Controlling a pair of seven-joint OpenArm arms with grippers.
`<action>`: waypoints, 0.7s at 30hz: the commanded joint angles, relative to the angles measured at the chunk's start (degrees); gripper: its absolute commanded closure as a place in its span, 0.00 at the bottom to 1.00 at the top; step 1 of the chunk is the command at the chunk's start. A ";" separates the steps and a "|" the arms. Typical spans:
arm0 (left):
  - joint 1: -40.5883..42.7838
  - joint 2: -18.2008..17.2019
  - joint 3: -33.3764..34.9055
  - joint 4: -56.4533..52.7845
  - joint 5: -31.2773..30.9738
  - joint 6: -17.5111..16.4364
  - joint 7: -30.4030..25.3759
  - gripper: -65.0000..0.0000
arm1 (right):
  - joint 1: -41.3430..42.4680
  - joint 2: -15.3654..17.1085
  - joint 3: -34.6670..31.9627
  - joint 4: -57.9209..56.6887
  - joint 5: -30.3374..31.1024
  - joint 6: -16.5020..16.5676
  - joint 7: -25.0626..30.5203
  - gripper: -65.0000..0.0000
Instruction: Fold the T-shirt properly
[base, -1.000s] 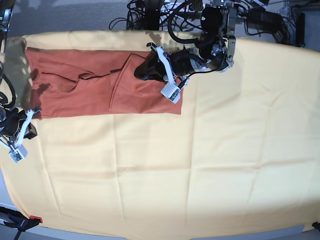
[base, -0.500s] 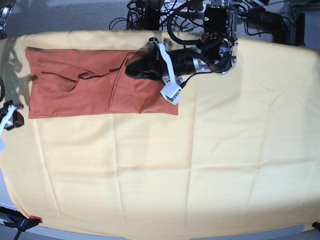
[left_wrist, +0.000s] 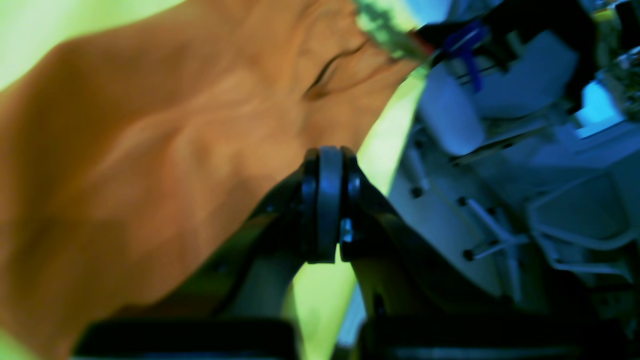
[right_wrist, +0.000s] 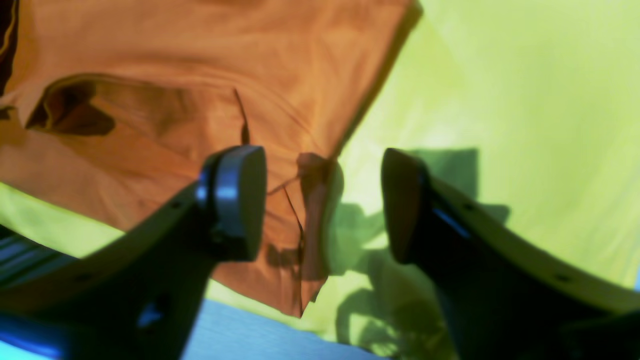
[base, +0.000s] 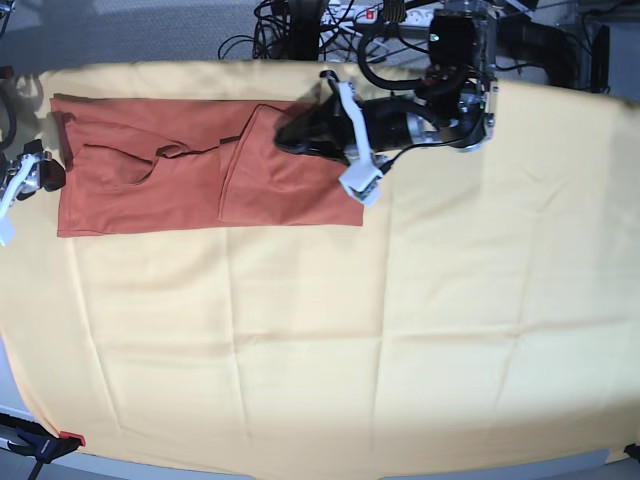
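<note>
The rust-orange T-shirt (base: 150, 165) lies flat at the back left of the pale yellow cloth, with its right part folded over as a flap (base: 290, 190). My left gripper (base: 283, 135) is high over the top of that flap. In the left wrist view it (left_wrist: 322, 200) is shut, pads together, with no fabric showing between them and the shirt (left_wrist: 150, 150) behind. My right gripper (base: 48, 173) is at the shirt's left edge. In the right wrist view it (right_wrist: 320, 205) is open, with a shirt corner (right_wrist: 312, 220) lying between the fingers.
The pale yellow cloth (base: 400, 330) covers the whole table. Cables and arm mounts (base: 300, 25) crowd the back edge. A red-tipped clamp (base: 62, 438) sits at the front left corner.
My right gripper has moved from the front left up to the shirt's left edge. My left gripper has shifted a little to the right over the folded flap.
</note>
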 joint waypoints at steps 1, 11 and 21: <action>-0.85 -0.63 -0.87 1.07 -2.62 -0.47 -1.29 1.00 | 0.24 1.60 1.38 -0.96 0.63 0.28 1.38 0.33; -1.75 -9.86 -13.14 1.07 -8.90 -0.47 -1.46 1.00 | 0.33 1.55 2.62 -20.52 21.31 7.45 -0.48 0.32; -1.70 -16.92 -15.37 1.05 -10.58 -0.47 -1.25 1.00 | 0.33 -1.03 2.60 -30.67 25.23 8.69 -0.50 0.32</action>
